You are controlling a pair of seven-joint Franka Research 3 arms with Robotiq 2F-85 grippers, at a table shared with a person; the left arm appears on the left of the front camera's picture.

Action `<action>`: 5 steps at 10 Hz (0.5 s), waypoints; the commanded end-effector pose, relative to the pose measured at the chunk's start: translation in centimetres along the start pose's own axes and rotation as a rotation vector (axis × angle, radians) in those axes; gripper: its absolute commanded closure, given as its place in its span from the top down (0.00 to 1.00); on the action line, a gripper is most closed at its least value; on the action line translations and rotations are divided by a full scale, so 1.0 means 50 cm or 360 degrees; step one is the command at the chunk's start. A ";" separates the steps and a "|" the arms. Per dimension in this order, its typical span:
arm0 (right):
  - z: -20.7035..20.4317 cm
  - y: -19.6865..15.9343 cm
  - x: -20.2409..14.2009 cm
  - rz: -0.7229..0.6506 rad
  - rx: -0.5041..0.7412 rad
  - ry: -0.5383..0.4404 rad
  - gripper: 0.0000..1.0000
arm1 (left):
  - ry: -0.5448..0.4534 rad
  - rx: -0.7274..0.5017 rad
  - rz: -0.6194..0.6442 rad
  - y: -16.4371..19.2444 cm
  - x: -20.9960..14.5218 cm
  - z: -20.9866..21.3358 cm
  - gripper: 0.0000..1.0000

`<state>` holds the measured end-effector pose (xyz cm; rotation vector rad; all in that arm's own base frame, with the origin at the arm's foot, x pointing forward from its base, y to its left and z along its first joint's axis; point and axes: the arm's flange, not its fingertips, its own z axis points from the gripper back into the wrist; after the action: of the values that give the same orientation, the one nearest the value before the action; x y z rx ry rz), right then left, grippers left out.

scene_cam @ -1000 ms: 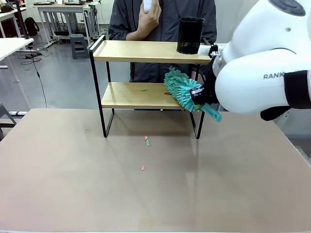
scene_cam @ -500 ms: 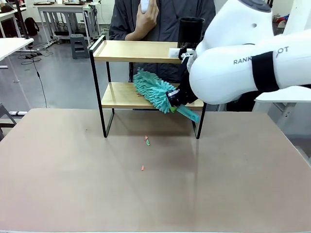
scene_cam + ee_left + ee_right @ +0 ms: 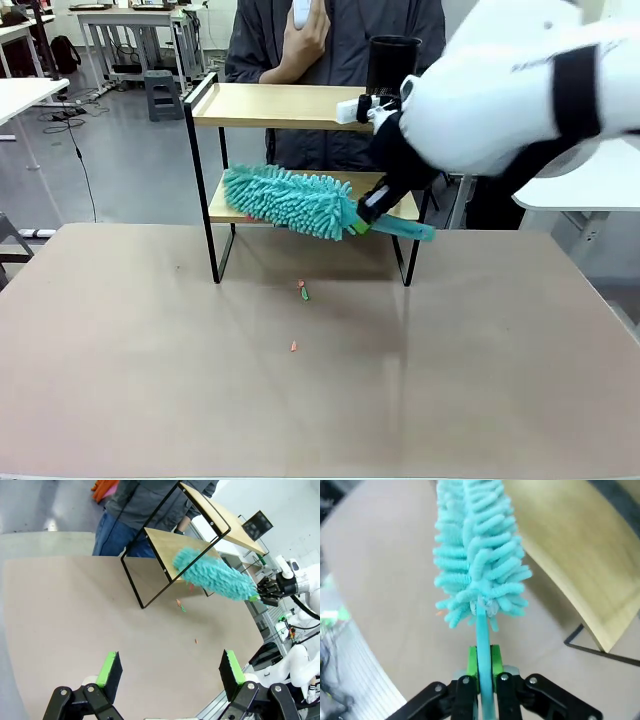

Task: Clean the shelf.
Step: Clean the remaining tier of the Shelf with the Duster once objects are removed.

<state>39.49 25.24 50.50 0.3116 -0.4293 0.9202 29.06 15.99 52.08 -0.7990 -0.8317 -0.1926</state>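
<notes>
The left gripper [image 3: 170,667] was held over the table [image 3: 75,620], its 2 green-padded fingers spread wide with nothing between them, well apart from the shelf [image 3: 290,105]. The shelf was set at the table's far side, 2 wooden boards in a black frame. A teal duster [image 3: 290,200] was stretched across the lower board's front edge, its handle pinched between the fingers of the right gripper [image 3: 481,672], near the shelf's right legs.

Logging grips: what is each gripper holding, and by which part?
The right gripper holds the teal duster by its handle, just behind the head; the left gripper is empty.
</notes>
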 end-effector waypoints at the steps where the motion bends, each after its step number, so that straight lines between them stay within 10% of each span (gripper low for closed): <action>1: 0.088 -0.067 -0.127 0.0170 0.0393 -0.0022 0.13 | -0.0020 -0.0014 -0.0030 0.000 0.002 -0.003 1.00; 5: 0.254 -0.090 -0.326 0.0136 0.0572 -0.0327 0.13 | -0.0020 -0.0014 -0.0030 0.000 0.002 -0.003 1.00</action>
<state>32.86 7.35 52.72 0.6525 -0.4109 1.0688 29.04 15.95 52.12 -0.7979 -0.8322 -0.1943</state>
